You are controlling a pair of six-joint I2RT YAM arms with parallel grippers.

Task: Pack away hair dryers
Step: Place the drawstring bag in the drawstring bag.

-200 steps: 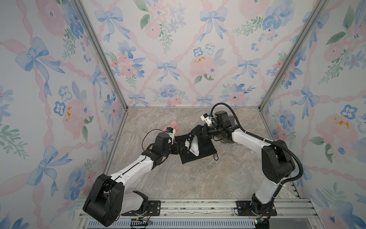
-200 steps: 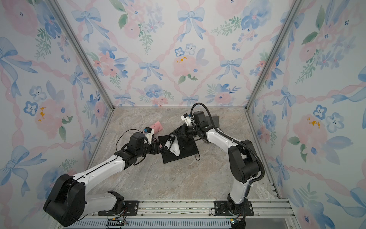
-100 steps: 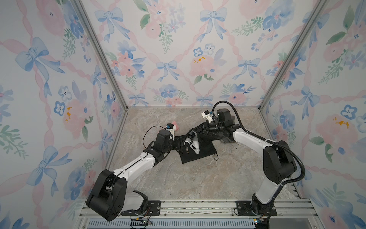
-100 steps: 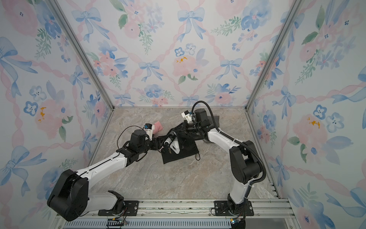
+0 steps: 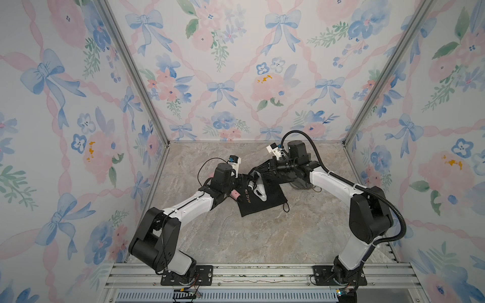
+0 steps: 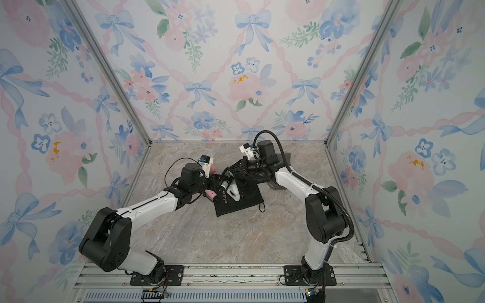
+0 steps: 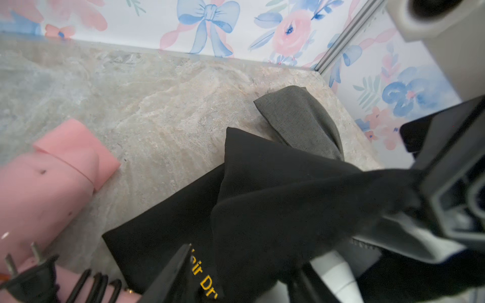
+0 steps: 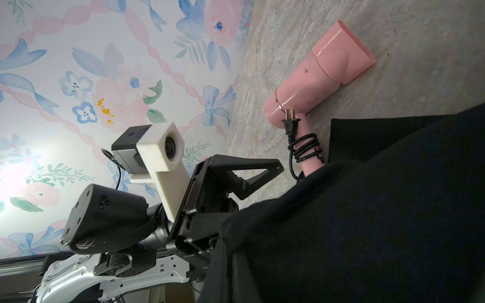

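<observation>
A black cloth pouch [image 5: 262, 206] [image 6: 236, 206] with gold lettering lies mid-table, and a white hair dryer [image 5: 260, 190] [image 6: 233, 192] lies at its mouth. My right gripper [image 5: 258, 170] [image 6: 231, 170] is shut on the pouch's upper edge and holds it up off the table. My left gripper [image 5: 242, 183] [image 7: 244, 258] is at the mouth with its jaws partly apart. Pouch cloth and a bit of the white dryer [image 7: 333, 272] sit between them. A pink hair dryer [image 5: 234, 194] [image 7: 52, 170] [image 8: 315, 78] with its cord bundled lies beside my left wrist.
A grey cloth pouch [image 5: 301, 185] [image 7: 301, 118] lies crumpled behind the black one, under my right forearm. Flowered walls close in the marble table [image 5: 249, 241] on three sides. A metal rail [image 5: 262, 272] runs along the front edge.
My right gripper has pulled the pouch's edge up and back. My left gripper has pushed in toward the pouch mouth, and its jaws have narrowed.
</observation>
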